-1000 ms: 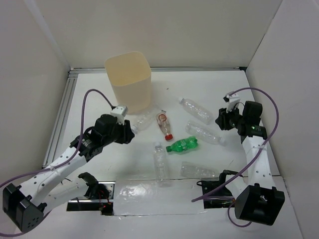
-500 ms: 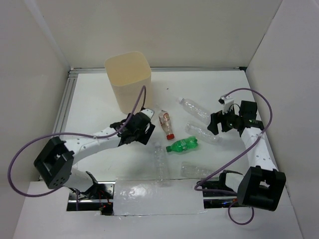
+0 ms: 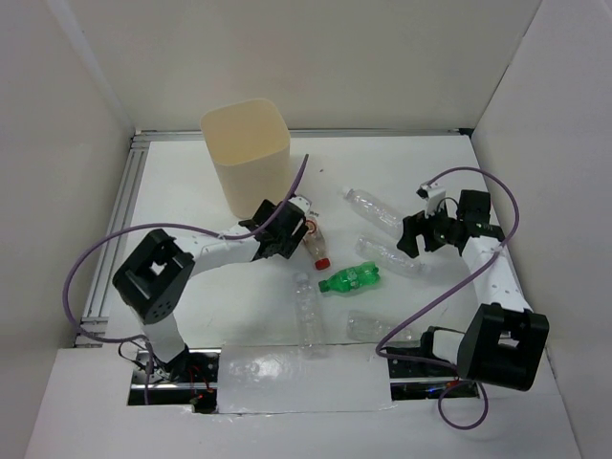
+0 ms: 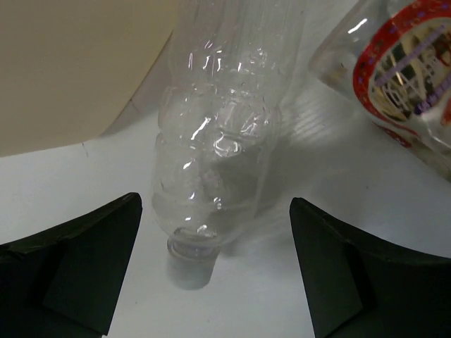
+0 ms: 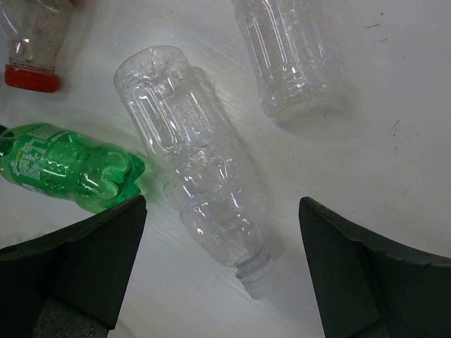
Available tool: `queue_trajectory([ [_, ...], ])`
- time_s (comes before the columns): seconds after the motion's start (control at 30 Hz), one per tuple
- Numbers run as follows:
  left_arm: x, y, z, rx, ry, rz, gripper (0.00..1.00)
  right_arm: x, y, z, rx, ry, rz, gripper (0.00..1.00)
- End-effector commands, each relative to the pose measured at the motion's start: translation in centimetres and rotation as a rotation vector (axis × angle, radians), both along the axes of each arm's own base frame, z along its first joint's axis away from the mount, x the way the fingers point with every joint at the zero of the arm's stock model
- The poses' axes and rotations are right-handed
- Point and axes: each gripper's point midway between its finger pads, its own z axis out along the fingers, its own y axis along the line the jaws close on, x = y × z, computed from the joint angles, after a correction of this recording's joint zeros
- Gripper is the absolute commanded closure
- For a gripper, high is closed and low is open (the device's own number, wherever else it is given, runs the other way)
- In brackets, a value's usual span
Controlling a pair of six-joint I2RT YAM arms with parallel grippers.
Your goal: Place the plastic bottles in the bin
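Clear bottle (image 4: 218, 141) within wide-spread left gripper (image 4: 213, 211), ungripped; right gripper (image 5: 222, 208) wide above second bottle (image 5: 187, 158).

One bottle (image 4: 218, 141) lies beside, perhaps touching, the bin (image 3: 253, 177).

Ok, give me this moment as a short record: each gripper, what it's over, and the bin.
left gripper: open, jaws either side of a clear bottle lying beside the bin
right gripper: open, above a second clear bottle, with the green bottle beside it
held: nothing
bin: upright, no bottle seen inside
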Motion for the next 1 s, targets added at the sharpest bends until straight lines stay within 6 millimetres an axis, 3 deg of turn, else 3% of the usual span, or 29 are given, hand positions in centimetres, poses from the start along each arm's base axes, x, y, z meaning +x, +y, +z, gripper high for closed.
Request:
queue_trajectory([
  [0.0,2.6,-0.7,0.0,-0.011,-0.035,-0.018,0.01,1.2,0.0,1.9,-0.001,-0.048,0.023,0.05],
  [0.17,3.3,-1.1,-1.7,0.003,-0.006,-0.045,0.11,1.5,0.1,1.8,0.009,-0.042,0.030,0.05],
  [0.2,3.5,-1.5,-1.4,-0.011,-0.009,-0.053,0.27,1.4,0.3,1.9,0.016,-0.043,0.035,0.05],
  [0.3,3.3,-2.3,-1.1,-0.028,-0.007,-0.075,0.58,1.4,0.6,2.1,0.023,-0.058,0.063,0.06],
  [0.33,3.1,-3.0,0.0,-0.038,-0.029,-0.097,0.65,1.2,0.6,1.7,0.019,-0.053,0.070,0.08],
  [0.43,1.8,-4.7,2.6,-0.068,-0.063,-0.147,0.74,0.9,1.3,2.0,0.020,-0.089,0.115,0.15],
  [0.5,0.8,-5.9,6.6,-0.132,-0.124,-0.157,0.75,0.5,1.8,2.5,0.029,-0.120,0.146,0.25],
  [0.57,0.1,-6.3,9.7,-0.164,-0.157,-0.165,0.75,0.0,2.1,1.6,0.037,-0.103,0.158,0.30],
  [0.63,-0.3,-7.2,15.8,-0.260,-0.249,-0.179,0.75,-0.1,2.4,2.0,0.053,-0.117,0.171,0.36],
  [0.67,-0.7,-7.7,19.9,-0.336,-0.304,-0.191,0.77,-0.4,2.6,1.5,0.061,-0.105,0.181,0.39],
  [0.7,-0.7,-7.8,19.9,-0.336,-0.305,-0.191,0.77,-0.4,2.6,1.5,0.061,-0.105,0.181,0.39],
  [0.73,-1.0,-7.8,22.5,-0.391,-0.343,-0.194,0.77,-0.4,2.6,1.5,0.061,-0.105,0.181,0.43],
  [0.77,-0.6,-7.4,25.6,-0.435,-0.394,-0.185,0.77,-0.2,2.7,1.4,0.070,-0.105,0.187,0.45],
  [0.87,0.8,-5.5,31.4,-0.560,-0.513,-0.121,0.78,0.1,2.6,0.4,0.074,-0.081,0.191,0.54],
  [0.97,4.3,-1.9,34.4,-0.594,-0.635,0.014,0.78,1.7,1.9,0.3,0.027,-0.103,0.178,0.55],
])
